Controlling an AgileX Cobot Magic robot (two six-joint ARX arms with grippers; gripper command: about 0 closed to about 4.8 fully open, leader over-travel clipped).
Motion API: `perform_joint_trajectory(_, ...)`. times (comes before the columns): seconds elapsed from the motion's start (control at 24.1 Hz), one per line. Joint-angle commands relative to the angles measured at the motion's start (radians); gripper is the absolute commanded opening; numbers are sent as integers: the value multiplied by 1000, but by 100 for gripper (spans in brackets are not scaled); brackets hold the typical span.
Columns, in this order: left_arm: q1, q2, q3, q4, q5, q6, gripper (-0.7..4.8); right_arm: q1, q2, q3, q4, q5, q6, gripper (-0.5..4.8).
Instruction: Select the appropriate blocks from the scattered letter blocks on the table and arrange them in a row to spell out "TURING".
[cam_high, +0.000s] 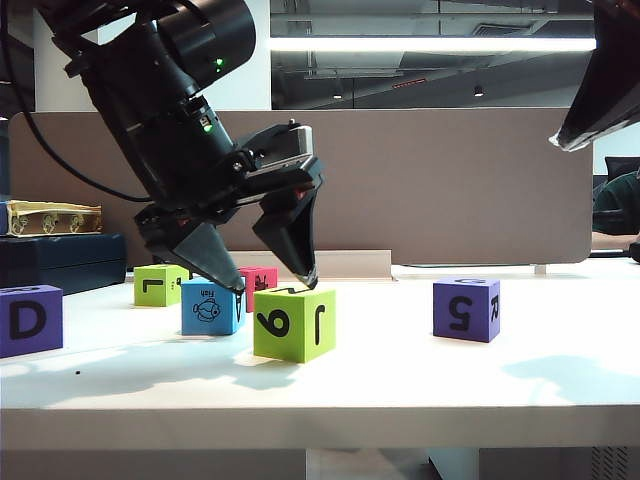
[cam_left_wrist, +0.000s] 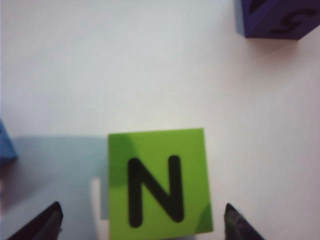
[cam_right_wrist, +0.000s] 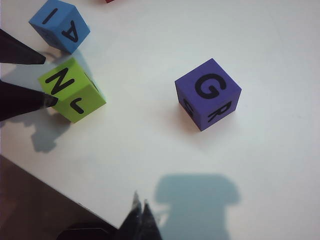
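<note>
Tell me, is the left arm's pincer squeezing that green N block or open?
Open. The left tool straddles the green N block; both fingertips stand clear of its sides.

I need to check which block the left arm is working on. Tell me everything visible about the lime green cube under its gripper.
The lime green cube is a matte, foam-like block sitting flat and upright on the white table, near its front edge. Its top face shows a black N, its side faces a 6 or 9 and a J. The left gripper hangs just above it with jaws open on either side, fingertips close to its top edges; contact cannot be told. The blue fish block stands close behind it, apart.
</note>
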Motion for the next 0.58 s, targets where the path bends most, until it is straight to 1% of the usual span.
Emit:
perform_joint_trajectory(0.04,-1,-1,4,21,21,0,409,0,-2,6,14,1,0,-1)
perform_joint_trajectory(0.41,-1,63,4,50,21,-8,395,0,-2,6,13,2,1,-1)
perform_joint_trajectory(0.46,-1,72,4,63,21,-8,384,0,-2,6,13,2,0,-1)
perform_joint_trajectory(0.54,-1,81,4,85,21,-8,332,0,-2,6,14,2,0,-1)
perform_joint_trajectory(0.58,-1,87,4,97,21,-8,316,0,-2,6,14,2,0,-1)
